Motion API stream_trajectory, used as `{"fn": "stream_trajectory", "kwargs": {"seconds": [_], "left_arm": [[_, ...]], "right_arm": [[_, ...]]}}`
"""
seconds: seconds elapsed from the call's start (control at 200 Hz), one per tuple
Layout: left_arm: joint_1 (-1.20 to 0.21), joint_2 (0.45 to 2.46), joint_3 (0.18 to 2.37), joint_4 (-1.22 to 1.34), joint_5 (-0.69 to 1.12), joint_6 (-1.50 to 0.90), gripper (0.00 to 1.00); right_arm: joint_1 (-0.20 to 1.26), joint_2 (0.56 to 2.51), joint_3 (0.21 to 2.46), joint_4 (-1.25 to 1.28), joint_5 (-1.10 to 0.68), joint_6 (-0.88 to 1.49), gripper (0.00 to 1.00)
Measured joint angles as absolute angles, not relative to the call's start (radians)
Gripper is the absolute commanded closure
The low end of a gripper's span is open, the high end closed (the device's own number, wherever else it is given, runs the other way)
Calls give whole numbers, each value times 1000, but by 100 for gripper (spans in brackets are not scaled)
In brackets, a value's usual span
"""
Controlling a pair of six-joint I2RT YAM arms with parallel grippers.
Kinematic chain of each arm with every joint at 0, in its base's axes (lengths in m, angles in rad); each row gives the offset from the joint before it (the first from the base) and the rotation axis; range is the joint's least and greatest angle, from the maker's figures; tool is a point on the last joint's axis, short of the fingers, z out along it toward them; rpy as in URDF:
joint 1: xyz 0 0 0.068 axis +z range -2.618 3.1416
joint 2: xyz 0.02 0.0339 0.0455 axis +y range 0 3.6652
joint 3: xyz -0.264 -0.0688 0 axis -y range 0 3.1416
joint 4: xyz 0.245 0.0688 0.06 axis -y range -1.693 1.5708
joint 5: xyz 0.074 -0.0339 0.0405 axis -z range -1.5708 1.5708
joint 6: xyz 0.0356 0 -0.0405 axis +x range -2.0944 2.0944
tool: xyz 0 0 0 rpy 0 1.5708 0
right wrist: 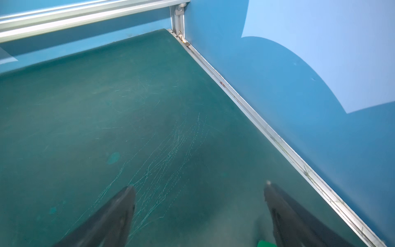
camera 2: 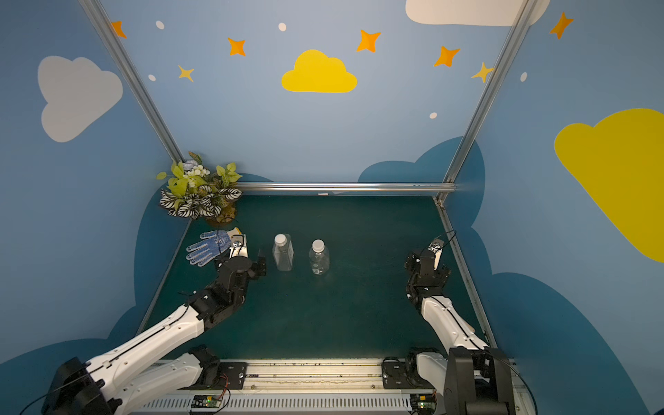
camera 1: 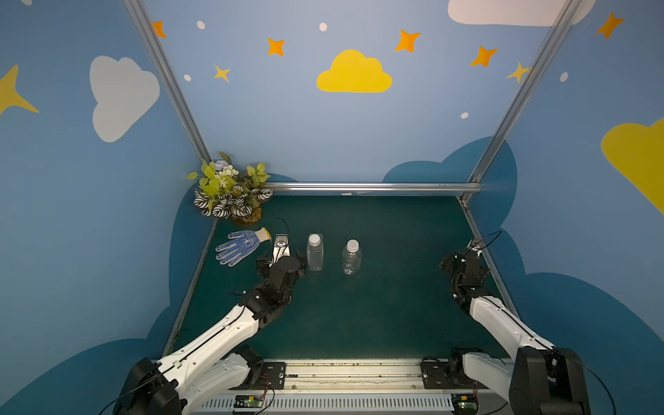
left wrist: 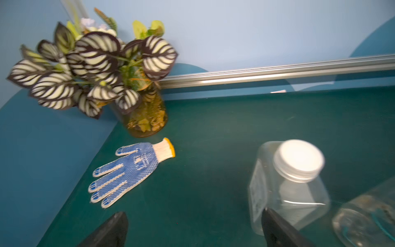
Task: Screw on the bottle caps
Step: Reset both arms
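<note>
1. Count: two bottles, two caps, one glove (camera 1: 239,247), one potted plant (camera 1: 231,190), two pincers.
2. Square bottle (camera 1: 315,257) and round bottle (camera 1: 351,260) stand upright near each other, mid worktop (camera 1: 395,287).
3. One white cap (camera 1: 314,239) sits on the square bottle's neck, the other cap (camera 1: 353,245) on the round one's (how tight, I cannot tell).
4. Both bottles are clear, with the worktop showing through them.
5. An amber jar (left wrist: 147,115) in the far left corner holds the plant's stems and leaves.
6. The left pincer (left wrist: 194,212) is spread wide and holds nothing; one finger is just beside the square bottle.
7. The right pincer (right wrist: 199,186) is spread wide above bare worktop by the right rail, well apart from the bottles.
</note>
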State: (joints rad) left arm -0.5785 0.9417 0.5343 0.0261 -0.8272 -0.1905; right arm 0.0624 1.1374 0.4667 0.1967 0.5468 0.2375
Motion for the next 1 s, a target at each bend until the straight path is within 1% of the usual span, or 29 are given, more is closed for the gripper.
{"fn": "stream_trajectory", "kwargs": {"seconds": [0.145,0.28,0.386,0.481,0.581,0.736,0.846,0.896,0.996], "left_arm": [[-481,942,411,157,-839,-104,0],[-378,1051,364,271,-786,-48,0],[-317,1176,347,390,-697,-19,0],[-289,1270,339,483,-611,10,0],[-258,1332,336,594,-514,47,0],[-199,1420,334,766,-371,95,0],[-177,1551,305,949,-296,117,0],[-167,1583,307,936,-262,120,0],[-134,1578,335,898,-197,111,0]], "right_arm": [[62,1199,410,332,537,212,2],[65,1250,395,390,509,171,2],[75,1273,389,482,490,130,2],[83,1352,384,594,472,107,2],[94,1407,387,610,440,69,2],[106,1518,385,760,437,51,2],[107,1523,390,752,438,51,2],[106,1510,406,716,434,46,2],[105,1494,426,694,428,43,2]]}}
